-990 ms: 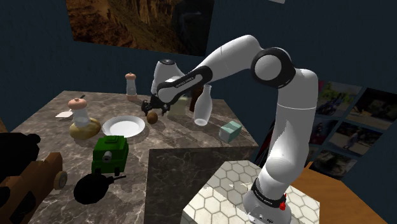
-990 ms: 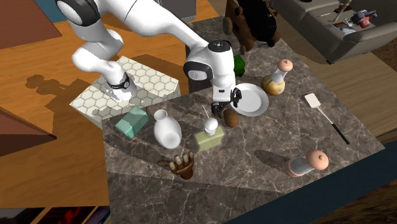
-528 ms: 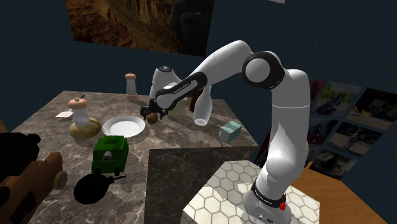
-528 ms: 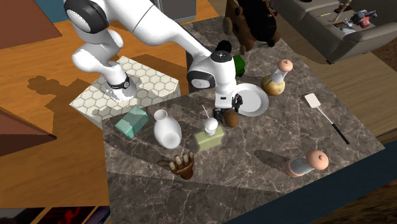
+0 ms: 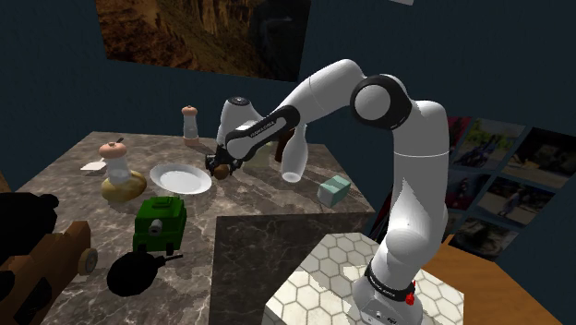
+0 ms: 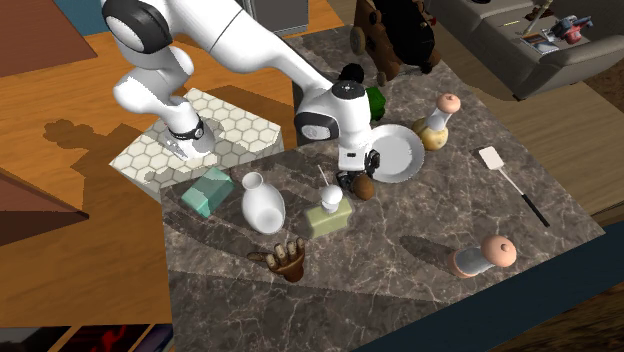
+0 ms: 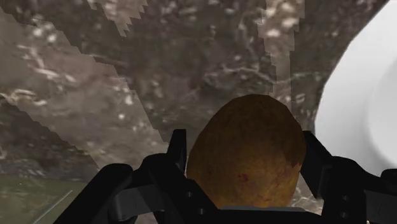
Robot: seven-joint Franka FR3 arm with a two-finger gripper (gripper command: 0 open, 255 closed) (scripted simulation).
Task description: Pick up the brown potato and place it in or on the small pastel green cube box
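The brown potato (image 7: 245, 153) lies on the dark marble table (image 5: 249, 198), right beside a white plate (image 5: 180, 178). My black gripper (image 7: 247, 143) is down at the table and shut on the potato, one finger pressed to each side. In the shoulder view the gripper (image 5: 220, 167) and potato (image 5: 221, 172) sit at the table's middle. From the second exterior view the potato (image 6: 365, 187) shows just under the hand (image 6: 361, 180). The small pastel green box (image 5: 333, 191) stands near the table's edge toward the stand, also seen as the box (image 6: 207, 190) beside the honeycomb stand top.
A white vase (image 6: 262, 202) and a pale green dispenser bottle (image 6: 329, 213) stand between the potato and the box. Also on the table are a wooden hand (image 6: 288, 258), a green toy (image 5: 160, 222), a gourd-shaped bottle (image 5: 118, 175), a pepper mill (image 5: 190, 122) and a spatula (image 6: 510, 180).
The hand came down over the potato and the fingers went from open to shut on it. The white plate shifted slightly away from the hand.
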